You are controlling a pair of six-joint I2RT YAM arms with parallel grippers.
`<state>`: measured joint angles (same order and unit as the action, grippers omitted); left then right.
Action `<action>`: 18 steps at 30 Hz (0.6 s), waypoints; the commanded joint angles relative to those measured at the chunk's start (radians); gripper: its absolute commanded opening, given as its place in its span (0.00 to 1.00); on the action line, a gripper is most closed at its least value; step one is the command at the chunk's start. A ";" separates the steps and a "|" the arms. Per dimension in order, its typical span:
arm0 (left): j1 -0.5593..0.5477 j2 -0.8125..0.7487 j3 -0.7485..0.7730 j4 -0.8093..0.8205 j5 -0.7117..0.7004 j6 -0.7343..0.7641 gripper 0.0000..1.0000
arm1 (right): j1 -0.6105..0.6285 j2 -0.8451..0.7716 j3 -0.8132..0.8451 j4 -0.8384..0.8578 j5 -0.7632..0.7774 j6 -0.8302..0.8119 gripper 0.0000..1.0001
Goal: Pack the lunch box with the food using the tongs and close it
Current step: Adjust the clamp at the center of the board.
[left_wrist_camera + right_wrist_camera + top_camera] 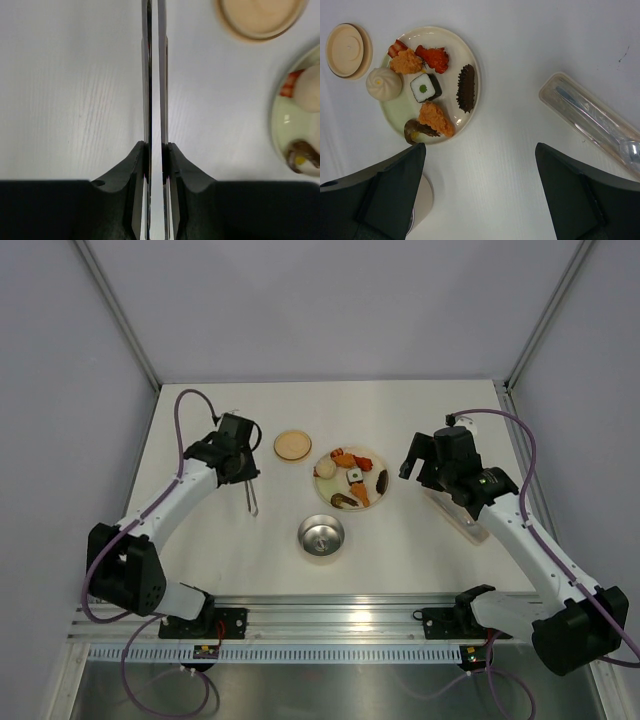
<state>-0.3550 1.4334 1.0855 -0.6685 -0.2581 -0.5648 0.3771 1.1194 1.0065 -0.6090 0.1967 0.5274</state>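
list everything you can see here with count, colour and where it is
lunch box: one, shiny steel, mid table, open, empty
lid: one, tan wood, left of the plate
plate: one, cream, beyond the lunch box
food: about eight pieces, orange, red, white, dark, on the plate
tongs: one, silver, left side
clear case: one, transparent, cutlery inside, right side
table: one, white
left fingers: two, black, shut on the tongs
right fingers: two, black, open, above the table

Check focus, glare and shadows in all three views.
Top external: even light, sharp, mild glare in the round shiny steel lunch box. Left wrist: long thin silver metal tongs close-up, black left gripper nearly featureless. Right wrist: round cream plate and food crisp, right gripper dark, soft-edged.
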 commanded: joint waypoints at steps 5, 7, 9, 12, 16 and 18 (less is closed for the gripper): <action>-0.001 -0.082 0.174 -0.181 0.166 0.138 0.29 | 0.002 -0.026 0.000 0.015 0.009 -0.009 0.99; -0.001 -0.091 0.169 -0.197 0.174 0.140 0.31 | 0.002 -0.027 -0.002 0.017 0.010 -0.006 0.99; 0.001 -0.102 0.153 -0.197 0.172 0.135 0.33 | 0.002 -0.026 -0.002 0.015 0.012 -0.007 1.00; 0.001 -0.099 0.131 -0.195 0.169 0.131 0.34 | 0.002 -0.021 0.000 0.017 0.009 -0.009 1.00; 0.001 -0.090 0.123 -0.201 0.172 0.128 0.34 | 0.002 -0.020 0.003 0.015 0.012 -0.013 0.99; 0.001 -0.094 0.122 -0.201 0.166 0.125 0.34 | 0.002 -0.023 0.001 0.014 0.013 -0.012 0.99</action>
<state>-0.3550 1.3594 1.2087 -0.8761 -0.1112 -0.4522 0.3771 1.1145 1.0046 -0.6094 0.1974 0.5274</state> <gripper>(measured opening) 0.345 0.993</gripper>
